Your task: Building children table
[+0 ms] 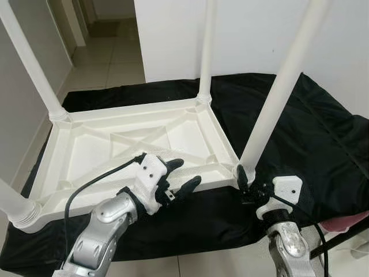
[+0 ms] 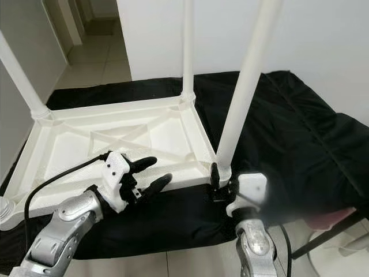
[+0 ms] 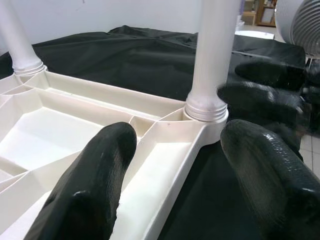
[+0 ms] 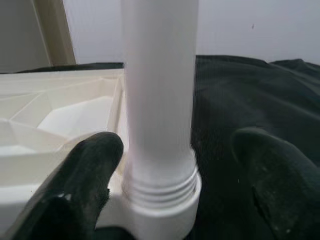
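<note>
A white plastic table top (image 1: 115,144) lies upside down on a black cloth (image 1: 311,133), with white legs standing up from its corners. My right gripper (image 1: 249,187) is at the threaded base of the near-right leg (image 1: 277,92). Its fingers (image 4: 85,190) stand open on either side of the leg (image 4: 160,100), not closed on it. My left gripper (image 1: 185,173) hovers open over the table top's near rim (image 3: 165,165), just left of that leg (image 3: 212,55), holding nothing.
Other legs rise at the far-left corner (image 1: 29,63), far-right corner (image 1: 206,52) and near-left corner (image 1: 11,202). A white wall (image 1: 248,34) stands behind, and a tiled hallway (image 1: 109,57) opens at the back left. A pink item (image 1: 346,222) lies at the cloth's near right.
</note>
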{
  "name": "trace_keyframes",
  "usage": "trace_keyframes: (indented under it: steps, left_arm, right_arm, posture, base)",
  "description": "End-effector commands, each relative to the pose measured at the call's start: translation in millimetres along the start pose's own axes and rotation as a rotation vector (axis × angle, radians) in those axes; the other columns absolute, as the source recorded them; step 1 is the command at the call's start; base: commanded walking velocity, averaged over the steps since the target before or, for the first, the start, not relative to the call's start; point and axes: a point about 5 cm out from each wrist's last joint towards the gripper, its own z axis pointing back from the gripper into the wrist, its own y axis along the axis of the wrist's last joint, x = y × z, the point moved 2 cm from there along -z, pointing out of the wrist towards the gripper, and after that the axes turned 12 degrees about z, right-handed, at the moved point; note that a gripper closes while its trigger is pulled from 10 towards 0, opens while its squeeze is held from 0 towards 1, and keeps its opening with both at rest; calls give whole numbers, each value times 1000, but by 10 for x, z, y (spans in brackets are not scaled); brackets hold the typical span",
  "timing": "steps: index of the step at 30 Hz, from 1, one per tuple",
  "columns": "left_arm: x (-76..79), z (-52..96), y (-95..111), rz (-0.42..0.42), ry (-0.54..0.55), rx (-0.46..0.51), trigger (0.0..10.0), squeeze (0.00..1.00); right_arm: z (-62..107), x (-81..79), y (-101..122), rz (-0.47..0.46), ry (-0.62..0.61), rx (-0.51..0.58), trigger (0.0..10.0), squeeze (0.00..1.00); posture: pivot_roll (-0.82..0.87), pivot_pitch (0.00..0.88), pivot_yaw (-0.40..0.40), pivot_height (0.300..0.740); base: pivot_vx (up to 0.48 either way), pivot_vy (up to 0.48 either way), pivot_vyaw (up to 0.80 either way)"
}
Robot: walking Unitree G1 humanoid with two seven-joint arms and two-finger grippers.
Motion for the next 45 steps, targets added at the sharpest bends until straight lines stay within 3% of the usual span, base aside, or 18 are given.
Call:
trace_keyframes:
  steps: [1, 2, 3, 7, 12, 13, 19, 29, 31, 32, 35, 45]
  left_arm:
    - [-131, 55, 6, -1, 159, 23, 10000, 0]
    - [-131, 55, 6, -1, 159, 23, 10000, 0]
    - [-157, 84, 3, -11, 182, 22, 10000, 0]
    - [-217, 140, -1, -27, 233, 27, 10000, 0]
    - [-264, 140, 30, -41, 258, 39, 10000, 0]
    - [-265, 130, 34, -53, 247, 31, 10000, 0]
    - [-225, 126, -25, -117, 171, -39, 10000, 0]
    - [-91, 92, -218, -182, 84, -162, 10000, 0]
    - [-94, 95, -322, -223, 68, -252, 10000, 0]
    - [-239, 89, -354, -213, 154, -302, 10000, 0]
    - [-281, 83, -354, -168, 181, -307, 10000, 0]
    - [-377, 68, -351, -192, 243, -326, 10000, 0]
  right_arm:
    - [58, -109, -12, 5, 58, -3, 4196, 0]
    - [58, -109, -12, 5, 58, -3, 4196, 0]
    - [99, -135, -23, -7, 67, -13, 0, 0]
    - [155, -197, -58, -33, 103, -34, 0, 0]
    - [107, -237, -86, -41, 149, -44, 0, 0]
    - [61, -246, -103, -40, 175, -46, 10000, 0]
    - [-98, -260, -103, -50, 256, -32, 10000, 0]
    - [-243, -172, -179, -34, 265, -46, 10000, 0]
    - [-273, -145, -195, -42, 246, -50, 10000, 0]
    - [-328, -145, -221, -63, 225, -53, 10000, 0]
    - [-351, -139, -236, -61, 216, -54, 10000, 0]
    - [-396, 21, -310, -77, 106, -79, 10000, 0]
  posture:
    - [-65, 0, 57, 740]
    - [-65, 0, 57, 740]
    - [-63, 0, 56, 740]
    - [-56, 0, 58, 740]
    - [-49, 0, 51, 740]
    - [-49, 0, 51, 740]
    - [-38, 0, 42, 740]
    - [-39, 0, 62, 740]
    - [-38, 0, 63, 740]
    - [-47, 0, 71, 740]
    - [-48, 0, 68, 740]
    - [-37, 0, 50, 740]
  base:
    - [0, 0, 0]
    - [0, 0, 0]
    - [0, 0, 0]
    - [0, 0, 0]
    - [0, 0, 0]
    - [0, 0, 0]
    - [0, 0, 0]
    - [0, 0, 0]
    - [0, 0, 0]
    - [0, 0, 0]
    - [0, 0, 0]
    - [0, 0, 0]
